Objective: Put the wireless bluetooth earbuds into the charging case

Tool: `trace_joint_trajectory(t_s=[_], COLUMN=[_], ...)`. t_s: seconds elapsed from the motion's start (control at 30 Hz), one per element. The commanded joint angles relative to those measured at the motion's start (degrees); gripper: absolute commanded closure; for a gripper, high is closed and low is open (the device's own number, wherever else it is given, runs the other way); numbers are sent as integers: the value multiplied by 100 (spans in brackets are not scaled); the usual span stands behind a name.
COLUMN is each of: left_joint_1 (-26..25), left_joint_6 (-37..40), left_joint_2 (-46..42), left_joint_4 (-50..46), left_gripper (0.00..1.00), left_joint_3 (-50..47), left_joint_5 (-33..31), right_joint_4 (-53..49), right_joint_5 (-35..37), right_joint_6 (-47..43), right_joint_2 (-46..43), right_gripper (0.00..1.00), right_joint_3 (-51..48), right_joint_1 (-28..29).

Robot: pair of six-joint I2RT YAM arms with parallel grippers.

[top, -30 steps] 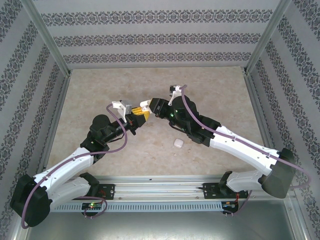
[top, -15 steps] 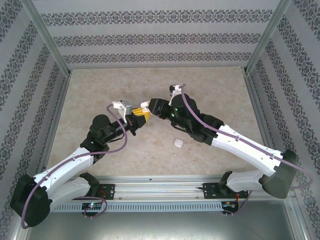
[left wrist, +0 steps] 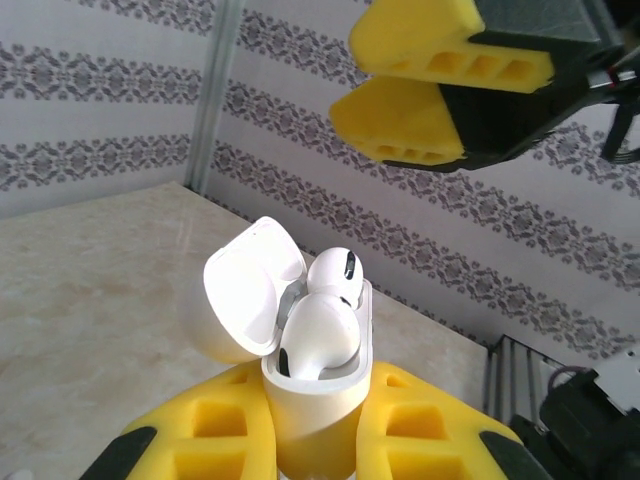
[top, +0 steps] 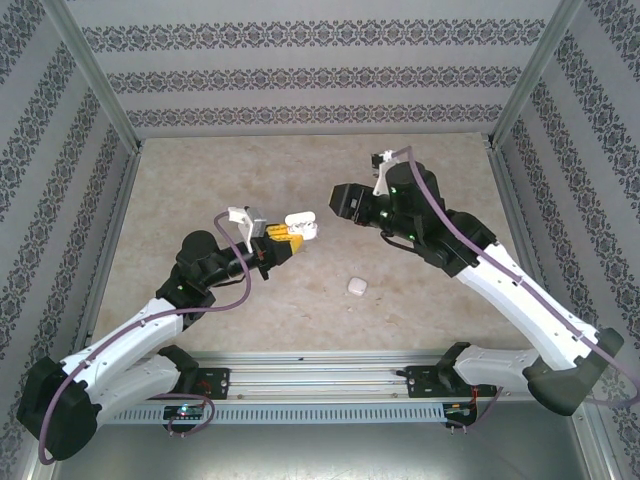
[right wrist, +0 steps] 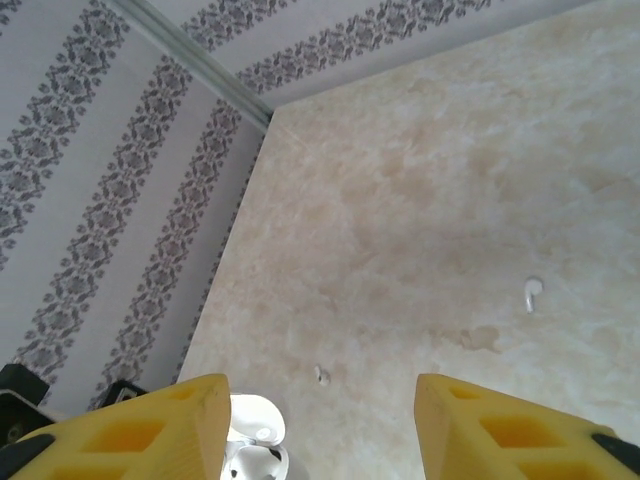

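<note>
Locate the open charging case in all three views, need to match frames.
Top external: charging case mid-picture, at the tip of the left gripper.
Left wrist: lower centre, lid open, clamped in that gripper.
Right wrist: bottom edge, beside one yellow finger of the right gripper.
Shared landmark: the marbled tabletop.

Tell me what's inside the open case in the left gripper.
Two white earbuds sit in the charging case, heads showing; their stems are hidden down inside.
</note>
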Motion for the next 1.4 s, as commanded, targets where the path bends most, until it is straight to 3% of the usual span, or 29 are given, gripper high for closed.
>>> trace_joint_trajectory(t_s=[0.0, 0.3, 0.63, 1.37], left_joint_1=[-56, -55, -56, -56], left_joint_6=[111, 39, -163, -79], left_joint_2=[-70, 258, 605, 682], left_joint_4=[66, 346, 761, 753], left_gripper=[100, 100, 100, 100], left_joint_3=[139, 262, 255, 89], left_joint_5=[530, 1089, 1414, 1171], right_joint_4=[-69, 332, 797, 1054], right_joint_5=[-1031, -1745, -2327, -3118], right_joint_6=[85, 288, 505, 555], right_joint_2=[-207, -297, 290, 821], right_gripper=[50, 52, 56, 64], right_joint_3=[-281, -735, -821, -640], right_joint_1=[-310, -606, -562, -362])
